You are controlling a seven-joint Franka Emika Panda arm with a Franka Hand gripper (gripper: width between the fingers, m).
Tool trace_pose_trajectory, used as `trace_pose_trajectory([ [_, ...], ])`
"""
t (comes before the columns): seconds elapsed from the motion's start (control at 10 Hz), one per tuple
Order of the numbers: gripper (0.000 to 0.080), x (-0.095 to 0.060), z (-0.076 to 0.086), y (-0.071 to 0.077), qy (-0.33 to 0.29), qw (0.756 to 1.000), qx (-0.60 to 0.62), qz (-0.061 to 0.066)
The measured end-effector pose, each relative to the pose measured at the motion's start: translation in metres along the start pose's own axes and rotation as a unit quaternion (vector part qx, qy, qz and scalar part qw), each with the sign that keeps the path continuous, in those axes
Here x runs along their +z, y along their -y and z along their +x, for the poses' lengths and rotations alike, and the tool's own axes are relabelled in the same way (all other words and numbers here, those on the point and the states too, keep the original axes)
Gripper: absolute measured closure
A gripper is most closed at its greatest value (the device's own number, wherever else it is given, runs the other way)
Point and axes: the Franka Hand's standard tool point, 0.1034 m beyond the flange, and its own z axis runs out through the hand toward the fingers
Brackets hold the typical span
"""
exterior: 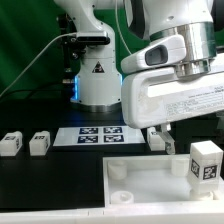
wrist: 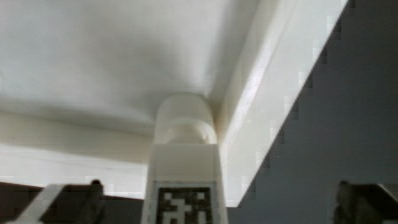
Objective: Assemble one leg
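White plastic blocks [exterior: 12, 143], 2 tagged alike, sat beyond the far left corner of the large white square tray-like tabletop [exterior: 140, 195]. At its far edge the robot's 2-finger gripper [wrist: 217, 205] hung released, jaws wide either side of the small white tagged leg [wrist: 183, 150], not touching. Closing off-centre could have skewed or toppled it. The upright tagged block [exterior: 205, 162] near the right edge was that leg.

The leg [exterior: 205, 162] looks like smooth, matt white plastic with a printed black-and-white tag. The tabletop [exterior: 150, 185] is similar white plastic, slightly glossy. The bench [exterior: 30, 120] is matt black, the arm [exterior: 160, 20] glossy white, and the backdrop [exterior: 25, 40] green cloth.
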Motion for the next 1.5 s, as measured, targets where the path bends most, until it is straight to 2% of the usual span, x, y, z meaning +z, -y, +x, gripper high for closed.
trace_pose_trajectory([
  [0.5, 0.0151, 0.000, 0.000, 0.000, 0.000, 1.000, 0.000, 0.000],
  [0.6, 0.0151, 0.006, -0.022, 0.005, 0.056, 0.998, 0.002, 0.012],
  [0.7, 0.0151, 0.004, -0.018, 0.004, 0.056, 0.998, 0.003, 0.012],
  [0.9, 0.0151, -0.002, -0.018, 0.007, 0.098, 0.995, 0.005, 0.022],
  [1.1, 0.0151, -0.013, -0.021, 0.012, 0.210, 0.977, 0.004, 0.040],
  [1.2, 0.0151, -0.014, -0.016, 0.012, 0.252, 0.966, 0.001, 0.048],
  [1.3, 0.0151, -0.010, -0.011, 0.009, 0.267, 0.962, 0.001, 0.053],
  [1.5, 0.0151, -0.006, -0.007, 0.003, 0.268, 0.962, 0.000, 0.051],
])
